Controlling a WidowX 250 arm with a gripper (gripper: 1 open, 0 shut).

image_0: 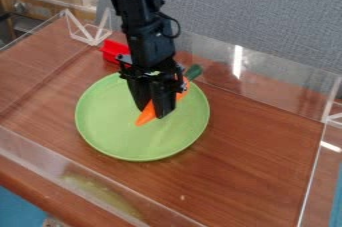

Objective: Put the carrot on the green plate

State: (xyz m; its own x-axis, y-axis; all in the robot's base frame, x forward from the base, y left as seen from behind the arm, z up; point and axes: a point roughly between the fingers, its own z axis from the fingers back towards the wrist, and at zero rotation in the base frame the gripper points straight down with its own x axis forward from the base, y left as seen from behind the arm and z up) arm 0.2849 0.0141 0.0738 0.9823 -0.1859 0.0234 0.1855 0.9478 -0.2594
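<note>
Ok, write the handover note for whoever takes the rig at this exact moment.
Gripper: shut on the carrot, fingers pointing down over the plate.
Carrot: tip over the green plate, green top toward the back edge; whether it already touches the plate, I can't tell.
Done: carrot grasped and brought over the plate.
Left: lower it if needed, release, back the arm off.
Also there: red block behind the plate, by the arm.

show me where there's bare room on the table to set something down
The widest bare patch is the wood right of the green plate, bordered by the clear rail at the back and right. A smaller one lies left of the plate. It is crowded at the plate's back edge, with the gripper, carrot and red block.
</note>
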